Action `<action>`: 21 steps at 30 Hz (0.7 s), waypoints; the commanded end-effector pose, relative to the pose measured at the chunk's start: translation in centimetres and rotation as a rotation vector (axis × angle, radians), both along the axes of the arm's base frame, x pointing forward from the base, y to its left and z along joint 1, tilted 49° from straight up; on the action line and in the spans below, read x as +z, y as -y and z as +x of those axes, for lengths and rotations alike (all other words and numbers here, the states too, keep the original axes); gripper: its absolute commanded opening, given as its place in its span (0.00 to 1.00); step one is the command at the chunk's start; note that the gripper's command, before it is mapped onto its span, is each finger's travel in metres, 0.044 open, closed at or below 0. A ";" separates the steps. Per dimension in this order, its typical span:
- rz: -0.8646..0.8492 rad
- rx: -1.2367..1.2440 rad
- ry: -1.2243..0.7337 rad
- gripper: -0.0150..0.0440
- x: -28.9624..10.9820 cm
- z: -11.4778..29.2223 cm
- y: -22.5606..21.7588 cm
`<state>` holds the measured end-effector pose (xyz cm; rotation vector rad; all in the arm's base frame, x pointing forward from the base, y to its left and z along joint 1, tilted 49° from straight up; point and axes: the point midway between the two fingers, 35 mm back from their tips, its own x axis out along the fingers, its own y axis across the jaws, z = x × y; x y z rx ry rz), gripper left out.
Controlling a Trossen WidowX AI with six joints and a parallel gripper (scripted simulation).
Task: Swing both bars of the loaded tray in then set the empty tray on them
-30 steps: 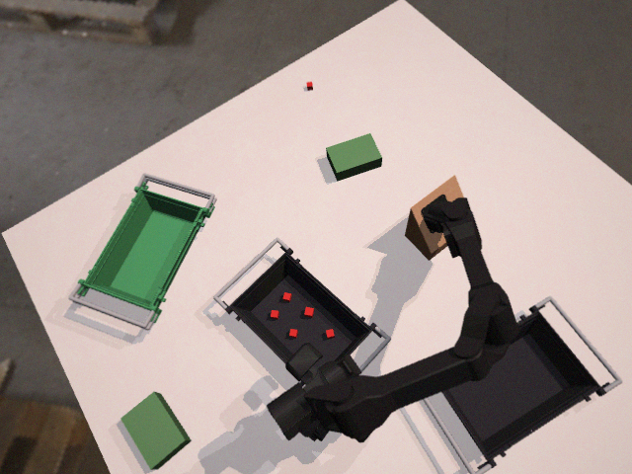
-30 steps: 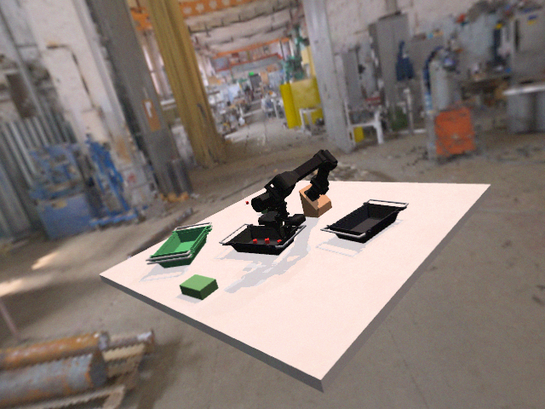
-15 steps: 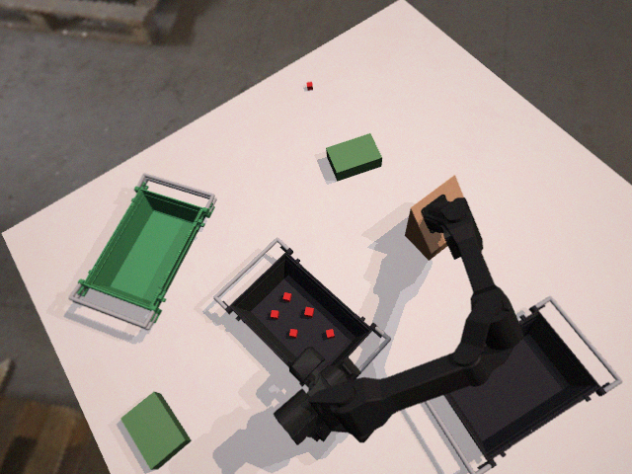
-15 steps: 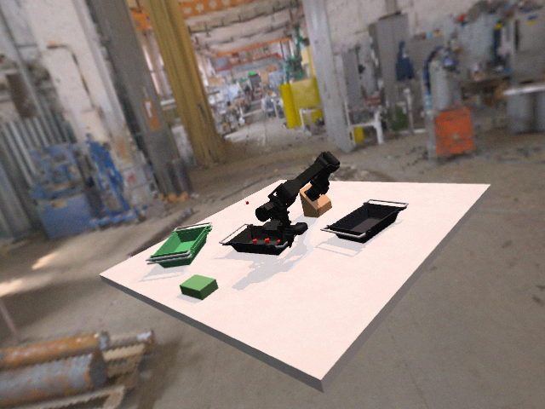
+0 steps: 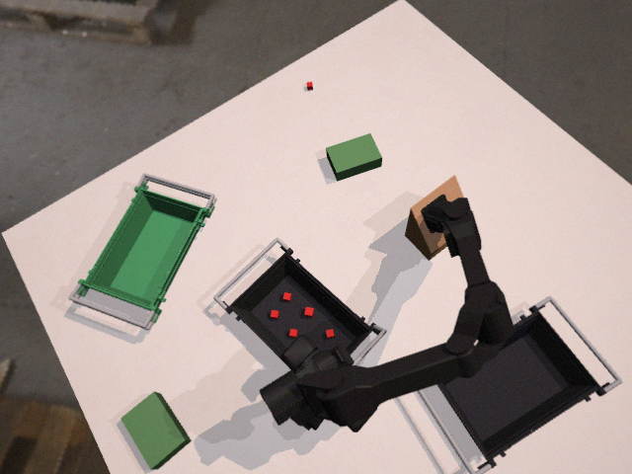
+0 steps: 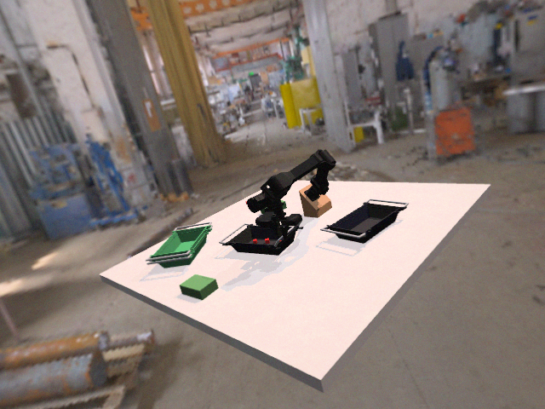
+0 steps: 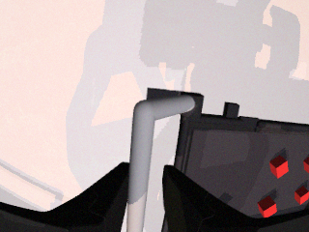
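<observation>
The loaded black tray (image 5: 332, 298) (image 6: 260, 244) (image 7: 219, 149) stands mid-table with several red blocks (image 5: 308, 310) (image 7: 278, 166) inside. Its far wire bar (image 5: 247, 267) is swung out over its end. Its near wire bar (image 5: 380, 331) (image 7: 142, 155) is also swung out, and it runs through the narrow gap between my fingers. My gripper (image 5: 306, 356) (image 6: 272, 224) (image 7: 146, 172) hangs low at this near end with its fingers set narrow, straddling the bar loosely. The empty black tray (image 5: 566, 352) (image 6: 370, 220) lies on the table to the right, under my arm.
A green tray (image 5: 115, 237) (image 6: 180, 246) lies at the left. Green blocks (image 5: 354, 155) (image 5: 154, 430) (image 6: 198, 285) lie at the back and front left. A brown box (image 5: 443, 191) (image 6: 314, 204) stands by the arm's base. A loose red cube (image 5: 309, 85) lies far back.
</observation>
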<state>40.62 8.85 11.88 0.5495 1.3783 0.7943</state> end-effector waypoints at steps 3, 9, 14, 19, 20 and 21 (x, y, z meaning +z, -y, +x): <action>-0.015 -0.003 0.000 0.40 -1.8 0.6 1.6; -0.015 -0.003 0.000 0.40 -3.8 1.0 2.2; -0.015 -0.003 0.000 0.40 -5.4 1.1 2.0; -0.016 -0.003 0.000 0.40 -4.5 1.2 2.8; -0.016 -0.003 0.000 0.40 -4.1 1.2 3.1; -0.017 -0.003 0.000 0.40 -3.7 1.3 3.5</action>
